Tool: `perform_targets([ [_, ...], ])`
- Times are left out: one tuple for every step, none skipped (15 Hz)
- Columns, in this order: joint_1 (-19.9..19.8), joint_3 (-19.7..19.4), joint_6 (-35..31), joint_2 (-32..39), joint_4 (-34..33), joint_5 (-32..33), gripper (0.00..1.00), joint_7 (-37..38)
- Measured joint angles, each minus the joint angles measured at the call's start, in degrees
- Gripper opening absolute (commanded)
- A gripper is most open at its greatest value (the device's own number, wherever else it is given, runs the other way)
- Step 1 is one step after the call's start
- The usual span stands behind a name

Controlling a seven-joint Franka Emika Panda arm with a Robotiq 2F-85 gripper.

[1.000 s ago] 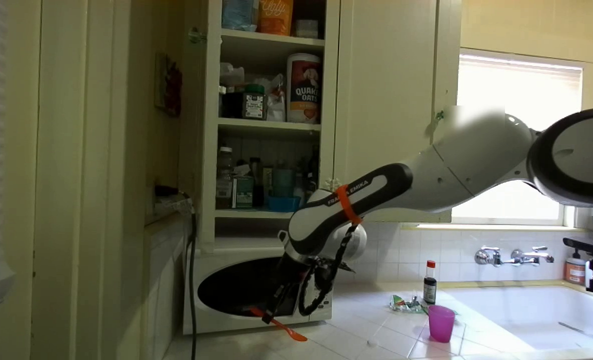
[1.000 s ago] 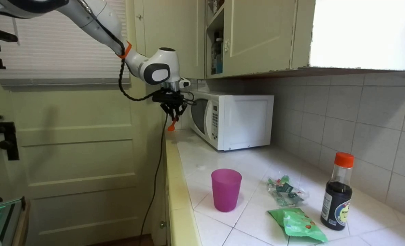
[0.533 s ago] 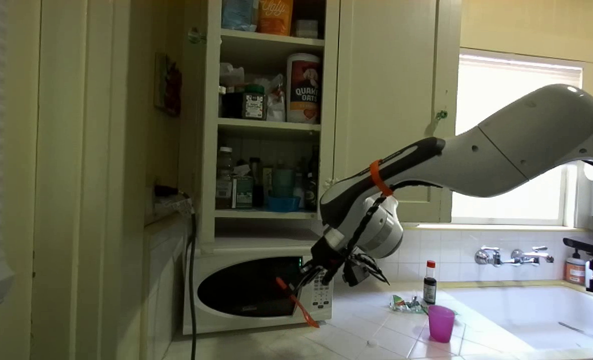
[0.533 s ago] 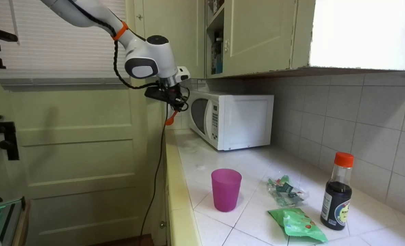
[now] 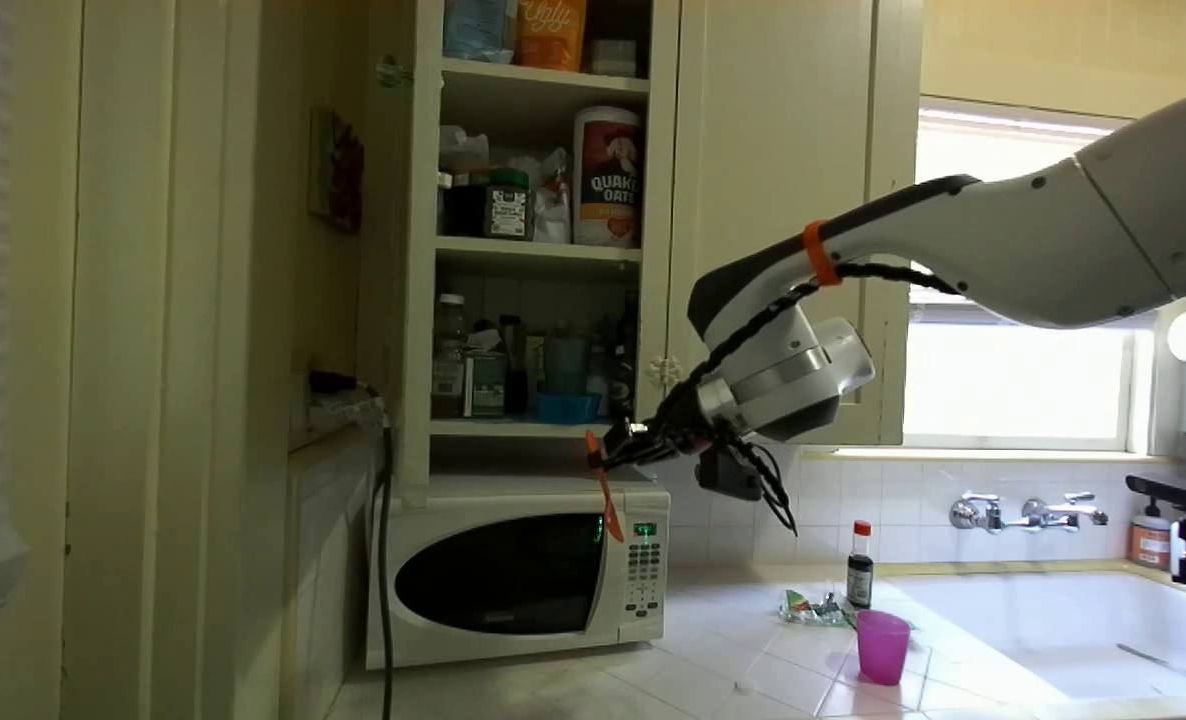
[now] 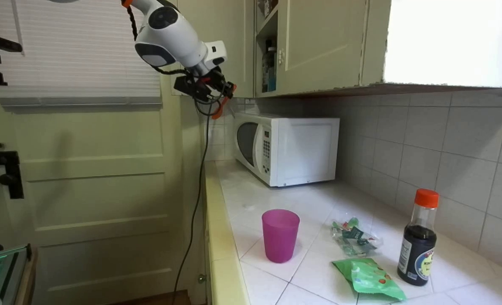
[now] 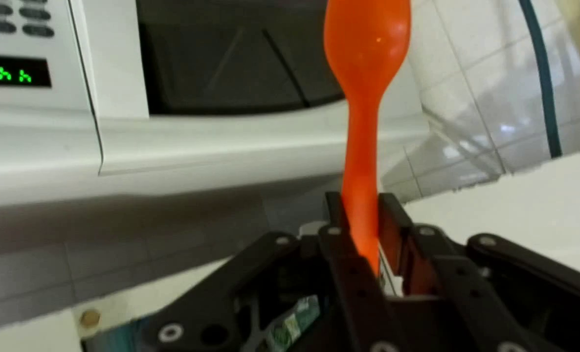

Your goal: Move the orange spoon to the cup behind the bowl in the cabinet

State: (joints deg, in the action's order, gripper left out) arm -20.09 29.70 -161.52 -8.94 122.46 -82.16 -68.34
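My gripper [image 5: 596,458] is shut on the orange spoon [image 5: 609,505], in front of the microwave's top right, just below the cabinet's lowest shelf [image 5: 513,429]. The spoon hangs tilted with its bowl end down. In the wrist view, the fingers [image 7: 360,203] pinch the spoon's handle, and its bowl end [image 7: 367,44] points to the top of the picture. The gripper [image 6: 230,90] and spoon [image 6: 220,109] also show in an exterior view. A blue bowl [image 5: 567,407] stands on the lowest shelf. A teal cup [image 5: 565,360] stands behind it, its lower part hidden by the bowl.
Bottles and boxes [image 5: 486,383] stand left of the cup, and a dark bottle [image 5: 625,370] right of it. The open cabinet door [image 5: 773,200] is behind the arm. The microwave [image 6: 304,150] is below. A pink cup [image 6: 280,237] and sauce bottle [image 6: 418,241] stand on the counter.
My gripper has risen from near the counter to the shelf's underside with the spoon in it. It has tilted from pointing down to nearly level, and the arm has pulled back.
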Motion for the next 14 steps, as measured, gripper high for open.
perform_targets([
  [0.05, -0.18, -1.37, -1.97, -0.01, -4.25, 0.06, -1.93],
  [0.11, -0.38, -2.79, -3.91, -0.03, -8.41, 0.06, -3.87],
  [0.15, -0.54, -4.25, -5.89, -0.07, -12.24, 0.06, -5.63],
  [0.17, -0.62, -5.96, -7.88, -0.19, -16.19, 0.06, -7.54],
  [0.18, -0.56, -7.88, -9.87, -0.36, -20.04, 0.06, -9.61],
  [0.18, -0.35, -10.14, -11.8, -0.68, -23.75, 0.06, -11.61],
  [0.08, 0.15, -12.84, -13.54, -1.2, -27.4, 0.06, -13.52],
  [-0.32, 0.99, -15.69, -15.02, -2.05, -30.74, 0.22, -15.5],
  [-1.44, 2.35, -18.32, -16.3, -3.11, -33.64, 0.22, -17.77],
  [-2.78, 3.68, -19.85, -17.31, -4.06, -35.59, 0.22, -19.39],
  [-3.75, 4.58, -20.38, -17.98, -4.5, -36.44, 0.22, -19.98],
  [-4.3, 5.03, -20.46, -18.26, -4.62, -36.71, 0.22, -20.17],
  [-4.62, 5.21, -20.46, -18.26, -4.62, -36.81, 0.22, -20.29],
  [-4.85, 5.22, -20.47, -18.13, -4.62, -36.85, 0.06, -20.45],
])
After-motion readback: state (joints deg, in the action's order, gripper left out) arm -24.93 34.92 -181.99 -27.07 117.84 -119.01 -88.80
